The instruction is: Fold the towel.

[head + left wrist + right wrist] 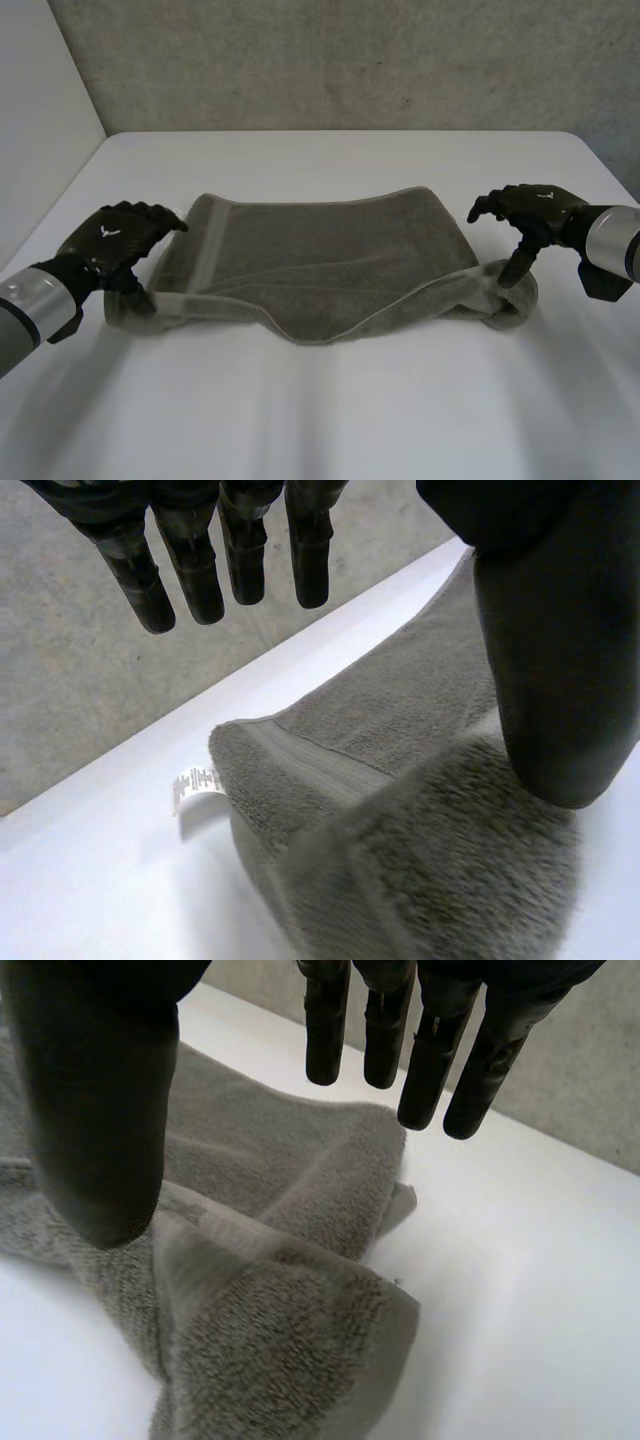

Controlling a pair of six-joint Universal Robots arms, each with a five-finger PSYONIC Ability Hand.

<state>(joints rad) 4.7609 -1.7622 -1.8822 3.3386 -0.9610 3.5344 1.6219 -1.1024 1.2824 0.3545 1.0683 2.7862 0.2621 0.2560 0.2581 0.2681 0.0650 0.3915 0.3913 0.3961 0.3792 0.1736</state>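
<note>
Black fingers (190,575) of the left hand (110,240) reach out straight and a little spread, well apart from the thumb (560,660), with nothing held between them. In the left wrist view the thumb tip hangs just over a bunched end of the grey-brown towel (320,265); whether it touches the pile I cannot tell. Fingers (430,1060) of the right hand (530,210) are likewise straight and loosely parted, wide of its thumb (100,1110), and they grip nothing. In the head view that thumb points down onto the towel's rumpled right near corner. Beneath each palm the cloth is heaped into soft folds, a flat woven band running along its edge. A small white label (195,783) sticks out from the towel's far corner on the left side, lying on the table beyond the left fingertips. Between the two hands the towel lies spread across the middle of the white table (330,400). Its far edge is fairly flat, its near edge is raised at both ends, and its middle sags toward the robot. Each hand ends a grey arm: the left arm (25,310) comes in from the left side of the head view, the right arm (612,245) from the right. Behind the table stands a rough grey wall (330,60).
</note>
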